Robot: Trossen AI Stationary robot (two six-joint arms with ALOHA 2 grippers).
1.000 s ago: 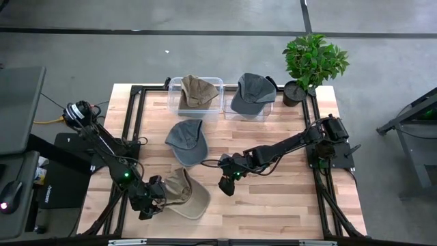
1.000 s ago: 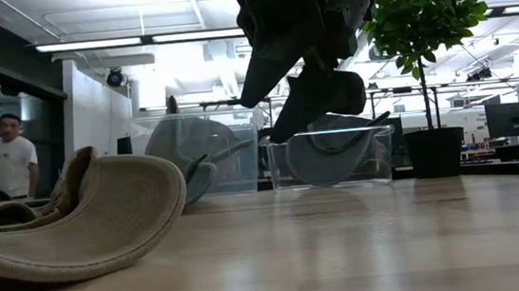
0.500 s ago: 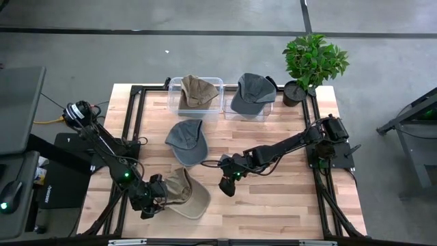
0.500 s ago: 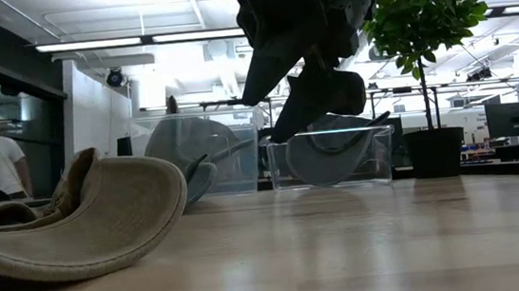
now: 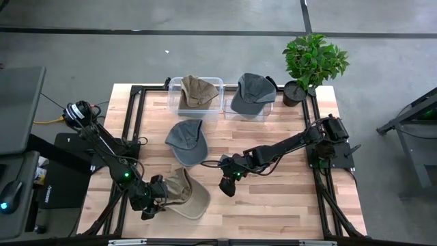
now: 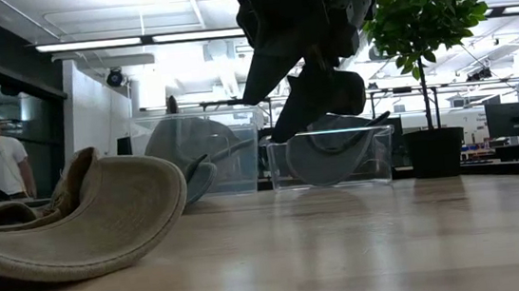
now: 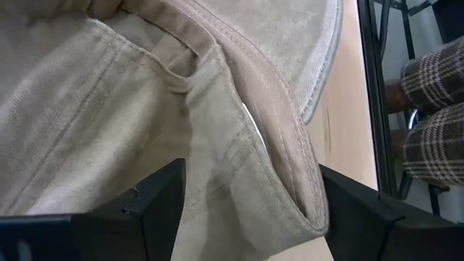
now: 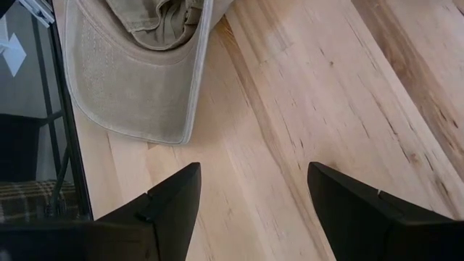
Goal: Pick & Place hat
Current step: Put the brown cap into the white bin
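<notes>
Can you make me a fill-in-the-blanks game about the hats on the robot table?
1. The left gripper is at the ____ hat near the table's front edge.
2. The loose gray hat lies on the ____.
3. Each clear bin holds ____ hat.
4. The right gripper is ____, over bare wood.

Missing words: tan; table; one; open

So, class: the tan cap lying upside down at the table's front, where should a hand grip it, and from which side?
Grip the tan cap at the rear edge of its crown, coming from the table's left side. It lies upturned, so the folded band there stands up as a thin ridge the open fingers of the left hand already straddle. The brim is flat and wide, harder to pinch. The right hand hovers open over bare wood.
</notes>
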